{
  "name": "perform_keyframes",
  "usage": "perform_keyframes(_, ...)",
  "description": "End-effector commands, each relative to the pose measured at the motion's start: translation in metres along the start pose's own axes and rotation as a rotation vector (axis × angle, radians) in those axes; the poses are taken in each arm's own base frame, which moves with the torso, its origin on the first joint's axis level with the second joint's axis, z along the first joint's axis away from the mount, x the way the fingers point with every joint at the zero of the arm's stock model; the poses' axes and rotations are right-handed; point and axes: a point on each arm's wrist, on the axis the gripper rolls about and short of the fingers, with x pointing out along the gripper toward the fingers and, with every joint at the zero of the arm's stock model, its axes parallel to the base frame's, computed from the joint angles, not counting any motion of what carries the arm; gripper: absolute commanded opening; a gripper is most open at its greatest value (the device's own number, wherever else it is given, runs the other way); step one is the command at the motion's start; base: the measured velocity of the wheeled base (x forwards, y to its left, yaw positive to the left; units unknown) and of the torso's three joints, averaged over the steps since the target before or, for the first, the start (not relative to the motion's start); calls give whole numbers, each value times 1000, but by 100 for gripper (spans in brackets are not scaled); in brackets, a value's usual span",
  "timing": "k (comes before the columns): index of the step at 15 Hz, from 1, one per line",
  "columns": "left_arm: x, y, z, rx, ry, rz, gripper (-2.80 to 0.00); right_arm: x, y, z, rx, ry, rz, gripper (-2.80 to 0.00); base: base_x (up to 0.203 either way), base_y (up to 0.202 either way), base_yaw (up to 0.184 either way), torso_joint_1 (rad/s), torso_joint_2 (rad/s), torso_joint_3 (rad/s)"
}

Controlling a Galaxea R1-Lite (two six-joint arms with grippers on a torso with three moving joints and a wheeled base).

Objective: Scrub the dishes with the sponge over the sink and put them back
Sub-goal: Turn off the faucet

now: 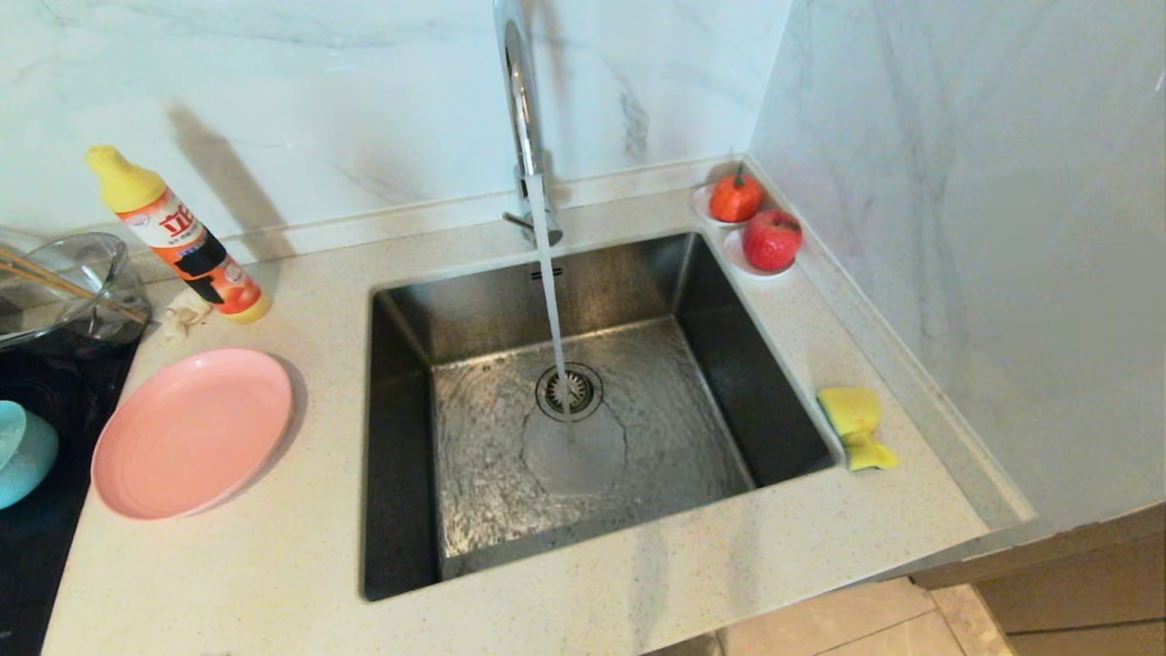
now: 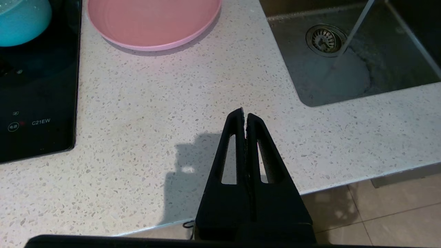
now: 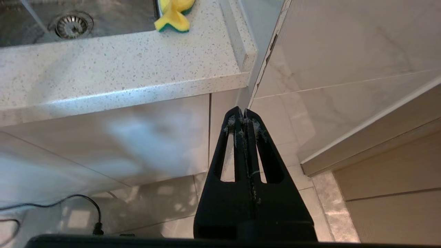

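The small teal-blue round bowl (image 1: 23, 454) is cut off at the left edge of the head view, sitting on the glossy black cooktop (image 1: 46, 547), and the clear glass bowl (image 1: 64, 282) behind it is only partly in frame; what lies inside it looks like chopsticks, though that is hard to make out. Neither arm shows in the head view. The left gripper (image 2: 245, 115) hangs over the speckled white stone counter (image 2: 172, 120) with its black fingers pressed together, holding nothing. The right gripper (image 3: 244, 113), likewise closed and empty, sits out beyond the counter edge, facing the cabinet front. The wide matte pink round plate (image 1: 191, 431) rests on the counter left of the square brushed-steel sink (image 1: 729, 364), where water runs from the tall chrome tap (image 1: 524, 109) onto the drain strainer (image 1: 568, 392). The pinched yellow sponge with green underside (image 1: 856, 426) lies on the counter by the sink's right rim.
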Motion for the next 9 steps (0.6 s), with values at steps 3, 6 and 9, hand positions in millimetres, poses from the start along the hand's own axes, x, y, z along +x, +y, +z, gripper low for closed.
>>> perform_keyframes(3,0,0,0,-1,1,1,-280,0,0,0,0,5,3,-280,0,0,0,0,0,0)
perform_keyframes(6,0,0,0,-1,0,1,-280,0,0,0,1,3,3,-280,0,0,0,0,0,0)
perform_keyframes(9,0,0,0,1,-1,1,-280,0,0,0,1,3,3,-280,0,0,0,0,0,0)
